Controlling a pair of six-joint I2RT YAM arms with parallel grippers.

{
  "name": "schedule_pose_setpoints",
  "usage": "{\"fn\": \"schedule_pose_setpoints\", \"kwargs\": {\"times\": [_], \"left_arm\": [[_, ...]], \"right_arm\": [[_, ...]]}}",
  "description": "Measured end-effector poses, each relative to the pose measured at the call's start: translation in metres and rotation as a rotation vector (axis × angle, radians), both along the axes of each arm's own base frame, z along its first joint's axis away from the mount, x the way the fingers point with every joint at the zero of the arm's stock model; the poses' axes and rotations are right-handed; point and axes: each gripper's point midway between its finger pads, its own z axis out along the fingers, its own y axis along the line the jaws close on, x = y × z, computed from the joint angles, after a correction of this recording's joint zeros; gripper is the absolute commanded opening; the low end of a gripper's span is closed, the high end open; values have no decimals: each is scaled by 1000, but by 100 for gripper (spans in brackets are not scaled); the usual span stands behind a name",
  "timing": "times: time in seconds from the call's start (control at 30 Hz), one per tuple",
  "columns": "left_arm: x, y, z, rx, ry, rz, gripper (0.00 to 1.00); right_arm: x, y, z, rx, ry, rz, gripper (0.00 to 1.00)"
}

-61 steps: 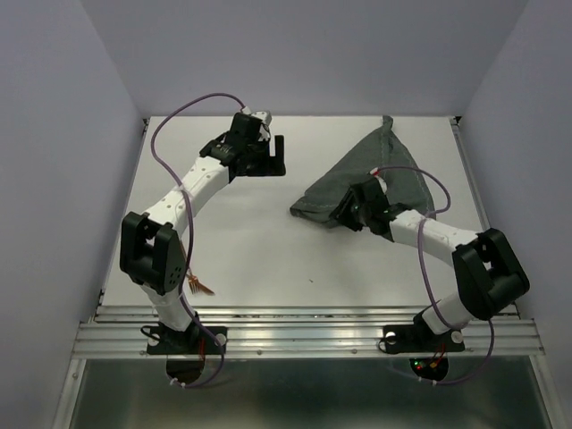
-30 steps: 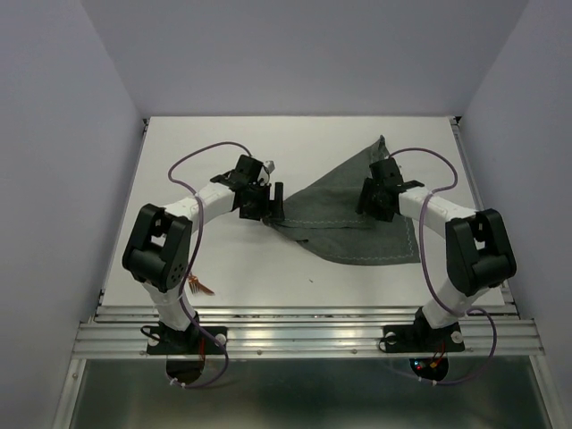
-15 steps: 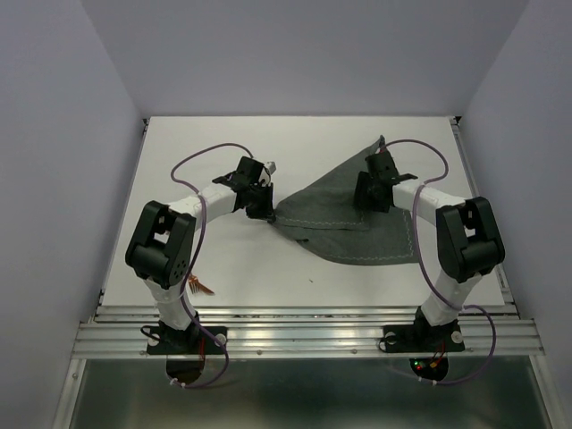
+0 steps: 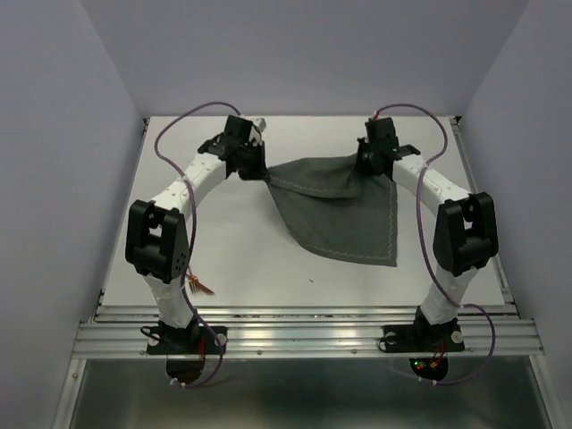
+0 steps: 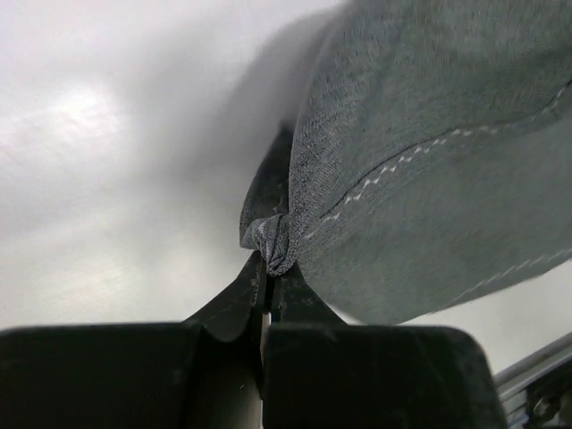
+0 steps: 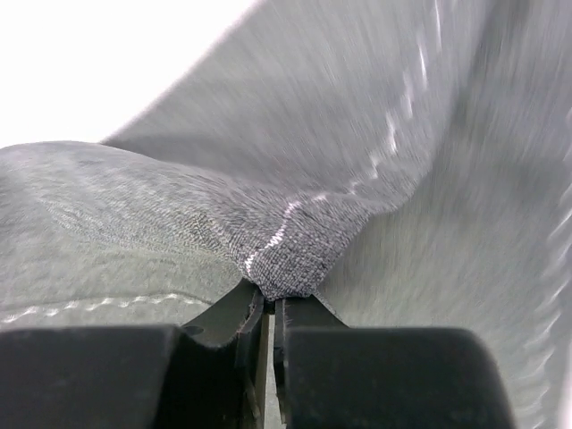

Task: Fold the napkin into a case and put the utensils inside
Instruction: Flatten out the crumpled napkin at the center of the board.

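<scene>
White tabletop (image 4: 223, 259), lilac booth walls (image 4: 54, 134) around it. Progress: early. The napkin (image 4: 349, 214) is one loose sheet, not yet folded into shape. Its two far corners are pinched toward the back of the table and the top edge is slung between the arms with a slight sag. The upper part looks doubled over on itself, and the rest drapes down to a near-right corner lying on the surface. The left gripper (image 4: 258, 170) is clamped on the left corner and the right gripper (image 4: 365, 164) on the right corner. The utensils (image 4: 200, 287) sit at the near-left edge beside the left arm's base (image 4: 183, 338), well apart from the cloth and too small to sort by type. Left to do, by my read: lay the sheet flat, make every fold, then fetch and insert the cutlery, so nearly all of it. View differences: overhead gives the layout, cloth spread and utensils, but can't resolve the grip. Left wrist cam does: fingers closed tight, a bunched hem corner squeezed at the tips, stitch line running off right, table surface behind. Right wrist cam shows jaws together on a hemmed corner, but cloth fills the frame and is blurred on the right. Neither wrist cam sees the utensils.
</scene>
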Motion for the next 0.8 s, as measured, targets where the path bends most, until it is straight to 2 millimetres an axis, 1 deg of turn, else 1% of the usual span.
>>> {"fn": "schedule_pose_setpoints", "kwargs": {"times": [0.07,0.13,0.17,0.2,0.23,0.27,0.3,0.33,0.37,0.4,0.43,0.47,0.5,0.53,0.57,0.6,0.63,0.67,0.7,0.73,0.77,0.8], "left_arm": [[28,8,35,-20,-54,37,0],[78,25,91,-52,-181,107,0],[100,35,122,-63,-241,141,0],[120,42,155,-81,-308,164,0],[135,49,183,-94,-379,187,0],[150,58,217,-112,-466,208,0],[156,62,248,-136,-545,218,0],[156,63,263,-149,-582,219,0],[146,62,285,-174,-633,209,0],[137,60,294,-187,-648,198,0],[122,58,304,-204,-666,185,0],[106,55,307,-222,-676,166,0],[97,53,310,-230,-681,157,0],[73,49,311,-249,-689,132,0],[59,48,305,-259,-687,118,0],[46,47,301,-264,-684,109,0],[32,45,289,-272,-677,98,5],[19,43,274,-273,-655,89,24],[7,41,257,-276,-624,81,49],[-2,37,237,-282,-587,77,93],[-12,34,216,-286,-557,69,99],[-24,30,182,-281,-488,63,99]], "right_arm": [[31,10,43,25,-84,16,1],[79,23,108,49,-244,33,1],[103,27,148,65,-327,39,1],[121,32,186,93,-414,46,1],[135,33,219,112,-498,49,1],[142,33,247,132,-560,50,1],[146,30,271,150,-614,53,1],[146,28,304,176,-683,61,1],[143,25,324,189,-726,64,1],[135,23,344,205,-764,72,1],[126,21,356,212,-783,78,1],[118,20,363,218,-794,81,1],[110,19,360,221,-791,82,1],[94,16,361,222,-784,85,1],[86,14,357,221,-775,86,1],[73,12,346,221,-748,89,1],[60,10,331,219,-726,90,1],[52,9,320,216,-704,94,1],[38,6,300,207,-663,92,1],[28,3,281,198,-626,87,4],[21,0,265,193,-605,81,11],[4,-8,227,168,-534,56,40]]}}
